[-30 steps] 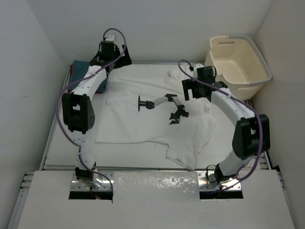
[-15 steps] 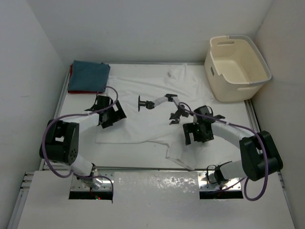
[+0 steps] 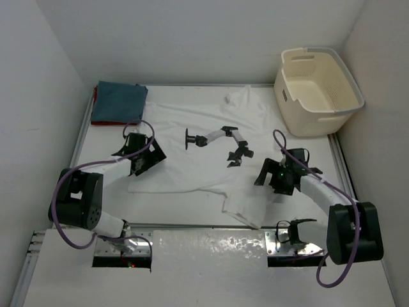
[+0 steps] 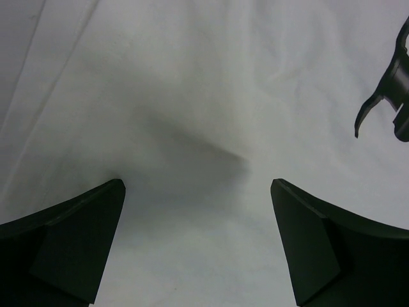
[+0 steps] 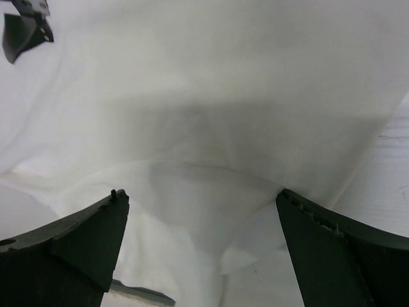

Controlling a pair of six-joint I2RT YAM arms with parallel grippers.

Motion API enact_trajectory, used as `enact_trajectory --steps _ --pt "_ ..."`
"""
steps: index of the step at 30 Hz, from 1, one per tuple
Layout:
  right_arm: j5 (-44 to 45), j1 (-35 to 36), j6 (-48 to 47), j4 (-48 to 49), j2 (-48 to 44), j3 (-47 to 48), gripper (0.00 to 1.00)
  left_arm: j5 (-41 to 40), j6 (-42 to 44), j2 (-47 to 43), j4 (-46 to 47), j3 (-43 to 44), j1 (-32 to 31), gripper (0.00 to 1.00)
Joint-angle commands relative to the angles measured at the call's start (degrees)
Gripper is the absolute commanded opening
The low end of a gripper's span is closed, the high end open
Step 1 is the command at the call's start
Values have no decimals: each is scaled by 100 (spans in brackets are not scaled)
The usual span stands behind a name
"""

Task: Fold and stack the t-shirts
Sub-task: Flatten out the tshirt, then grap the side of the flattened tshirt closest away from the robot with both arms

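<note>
The white t-shirt (image 3: 192, 166) lies spread across the table, wrinkled, with its lower right part bunched (image 3: 246, 208). The slate blue-grey t-shirt (image 3: 120, 101) sits folded at the back left on the red one, of which only a thin edge (image 3: 94, 103) shows. My left gripper (image 3: 150, 160) hangs open low over the white shirt's left side, with only cloth (image 4: 192, 128) between its fingers. My right gripper (image 3: 263, 178) is open over the shirt's right lower part, where a fold of cloth (image 5: 211, 211) lies between the fingertips (image 5: 108, 211), not pinched.
A cream perforated laundry basket (image 3: 332, 105) stands at the back right. A black-and-white figure (image 3: 217, 141) sits on the middle of the white shirt; whether it is a print or an object is unclear. Its black tips show at the edges of both wrist views (image 4: 390, 96) (image 5: 22, 29).
Both arms have swung back from the far side of the table and dropped low over the white shirt, left at its left side, right at its lower right. Both grippers stayed open.
</note>
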Motion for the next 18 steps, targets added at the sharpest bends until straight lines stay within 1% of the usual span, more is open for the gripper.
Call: enact_trajectory --steps 1,3,6,9,12,14,16,18 --pt "316 -402 310 -378 -30 -629 99 -271 -95 -93 -810 -230 53 100" --pt "429 -429 354 -596 -233 -656 99 -130 -139 -251 -994 -326 53 100" --pt "684 -429 310 -878 -629 -533 99 -174 -288 -523 -1355 -520 53 100" --pt "694 -438 161 -1212 -884 -261 99 -262 -324 -918 -1855 -389 27 100" --pt "502 -438 -294 -1370 -1034 239 99 -577 -420 -1454 -2198 -21 18 100" --pt "684 -403 -533 -1563 -1148 652 99 -1032 -526 -1674 -2583 269 18 100" --pt "1097 -166 -683 -1731 -1446 977 99 -1193 -543 -1780 -2787 630 18 100" --pt "1064 -17 -814 -1897 -1570 1128 99 -1334 -640 -1833 -3112 762 27 100"
